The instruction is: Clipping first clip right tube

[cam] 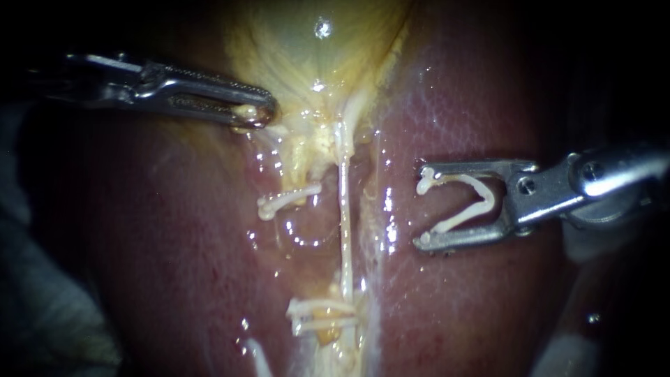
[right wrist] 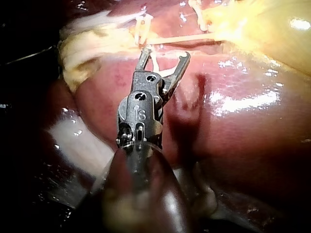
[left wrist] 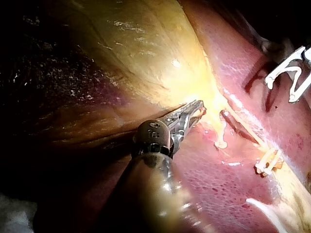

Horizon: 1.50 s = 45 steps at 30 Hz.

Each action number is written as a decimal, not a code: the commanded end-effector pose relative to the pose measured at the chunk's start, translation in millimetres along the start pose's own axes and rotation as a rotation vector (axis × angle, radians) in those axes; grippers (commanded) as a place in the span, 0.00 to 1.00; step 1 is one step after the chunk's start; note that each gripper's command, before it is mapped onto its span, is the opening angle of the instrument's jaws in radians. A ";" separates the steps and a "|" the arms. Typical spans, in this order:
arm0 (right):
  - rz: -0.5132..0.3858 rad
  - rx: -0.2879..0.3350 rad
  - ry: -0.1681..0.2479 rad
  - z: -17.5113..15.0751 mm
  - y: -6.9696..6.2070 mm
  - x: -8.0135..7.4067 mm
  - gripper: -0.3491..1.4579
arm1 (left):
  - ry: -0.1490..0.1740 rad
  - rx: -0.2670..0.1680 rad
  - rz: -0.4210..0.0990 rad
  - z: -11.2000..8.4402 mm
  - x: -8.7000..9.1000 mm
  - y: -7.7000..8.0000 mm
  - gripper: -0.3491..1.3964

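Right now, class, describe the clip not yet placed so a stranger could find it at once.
Find the yellow gallbladder at the top of the endoscope view and the thin tube running down from it. Right of that tube, the right instrument holds a white clip between its jaws. Unlike the three clips on the tissue, it is spread wide.

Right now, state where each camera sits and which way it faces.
Endoscope: close over the tissue, facing gallbladder, liver and tube; left instrument and right instrument with its loaded clip both show.
Left wrist: on the left arm, looking along its own shaft to the gallbladder it grips.
Right wrist: on the right arm, looking past its own jaws towards the tube.
Shared: all three see the tube and liver.
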 end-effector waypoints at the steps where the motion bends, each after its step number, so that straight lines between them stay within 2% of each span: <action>1: 0.000 0.000 0.000 0.0 0.0 0.0 0.47 | -0.002 -0.005 0.000 -0.3 0.1 0.0 0.00; 7: 0.000 0.003 0.000 0.0 -0.1 0.1 0.47 | 0.011 0.022 -0.019 -4.8 1.8 0.9 0.00; 9: 0.000 0.005 0.001 0.0 -0.1 0.1 0.47 | 0.016 0.032 -0.008 -6.5 2.8 1.1 0.00; 13: 0.001 0.008 0.001 0.2 -0.1 0.1 0.47 | 0.030 0.044 -0.002 -8.2 4.0 1.5 0.00; 17: 0.001 0.017 0.003 0.7 -0.2 0.2 0.47 | 0.031 0.046 0.003 -8.1 3.9 1.6 0.00; 20: 0.000 0.057 0.009 1.6 -0.3 0.1 0.47 | 0.032 0.047 0.003 -8.0 3.8 1.6 0.00; 24: 0.014 0.056 0.004 3.1 -0.2 -0.2 0.47 | 0.032 0.047 0.003 -8.0 3.8 1.6 0.00; 37: 0.124 0.080 0.003 10.6 0.4 -3.6 0.47 | 0.032 0.048 0.003 -7.9 3.8 1.6 0.00; 45: 0.192 0.081 0.038 14.9 0.2 -4.7 0.47 | 0.033 0.049 0.003 -7.8 3.7 1.6 0.00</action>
